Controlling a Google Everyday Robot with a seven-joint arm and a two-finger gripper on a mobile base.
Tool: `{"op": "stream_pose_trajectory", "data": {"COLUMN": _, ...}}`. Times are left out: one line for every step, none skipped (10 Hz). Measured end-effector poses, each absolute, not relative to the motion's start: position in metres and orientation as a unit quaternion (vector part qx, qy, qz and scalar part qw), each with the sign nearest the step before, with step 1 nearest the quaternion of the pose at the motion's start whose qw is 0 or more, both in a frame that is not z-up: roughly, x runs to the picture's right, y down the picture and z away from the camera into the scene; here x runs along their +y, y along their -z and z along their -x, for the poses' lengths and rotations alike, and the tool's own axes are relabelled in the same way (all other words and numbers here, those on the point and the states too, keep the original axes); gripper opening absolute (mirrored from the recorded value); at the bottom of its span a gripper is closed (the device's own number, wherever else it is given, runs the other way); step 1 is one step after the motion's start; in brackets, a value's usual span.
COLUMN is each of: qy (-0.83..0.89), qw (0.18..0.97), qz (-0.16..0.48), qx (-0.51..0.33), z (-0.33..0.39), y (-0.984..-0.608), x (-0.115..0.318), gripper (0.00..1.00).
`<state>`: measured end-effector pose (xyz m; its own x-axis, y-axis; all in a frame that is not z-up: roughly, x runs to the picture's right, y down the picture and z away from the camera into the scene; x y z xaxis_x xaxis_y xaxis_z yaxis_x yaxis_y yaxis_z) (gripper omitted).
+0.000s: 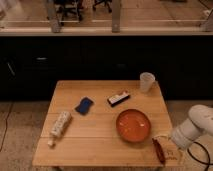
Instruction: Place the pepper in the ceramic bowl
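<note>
Currently the ceramic bowl [133,125] sits right of centre on the desk [90,145], with nothing visible inside. Just beside it, near the front right corner, lies the pepper [159,150]. The end effector [167,146] hovers close by; its fingers are open. Best to grip the pepper mid-length, lift clear of the rim, then release over the bowl's middle.
</note>
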<state>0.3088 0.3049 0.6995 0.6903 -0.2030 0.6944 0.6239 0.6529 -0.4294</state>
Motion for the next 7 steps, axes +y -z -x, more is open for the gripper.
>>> {"op": "stream_pose_trajectory", "data": {"qy": 0.258, "qw": 0.85, "qz": 0.339, "qx": -0.31, "z": -0.306, "y": -0.7, "x": 0.308, "gripper": 0.8}}
{"op": "stream_pose_trajectory", "data": {"qy": 0.276, "qw": 0.844, "qz": 0.34, "qx": -0.309, "z": -0.304, "y": -0.701, "x": 0.312, "gripper": 0.8}}
{"op": "stream_pose_trajectory", "data": {"qy": 0.291, "qw": 0.84, "qz": 0.34, "qx": -0.306, "z": -0.301, "y": -0.703, "x": 0.315, "gripper": 0.8}}
{"op": "stream_pose_trajectory", "data": {"qy": 0.307, "qw": 0.835, "qz": 0.342, "qx": -0.303, "z": -0.299, "y": -0.705, "x": 0.317, "gripper": 0.8}}
{"op": "stream_pose_trajectory", "data": {"qy": 0.314, "qw": 0.833, "qz": 0.341, "qx": -0.301, "z": -0.297, "y": -0.707, "x": 0.318, "gripper": 0.8}}
{"op": "stream_pose_trajectory", "data": {"qy": 0.323, "qw": 0.831, "qz": 0.342, "qx": -0.296, "z": -0.297, "y": -0.708, "x": 0.319, "gripper": 0.8}}
{"op": "stream_pose_trajectory", "data": {"qy": 0.327, "qw": 0.831, "qz": 0.341, "qx": -0.293, "z": -0.297, "y": -0.71, "x": 0.319, "gripper": 0.8}}
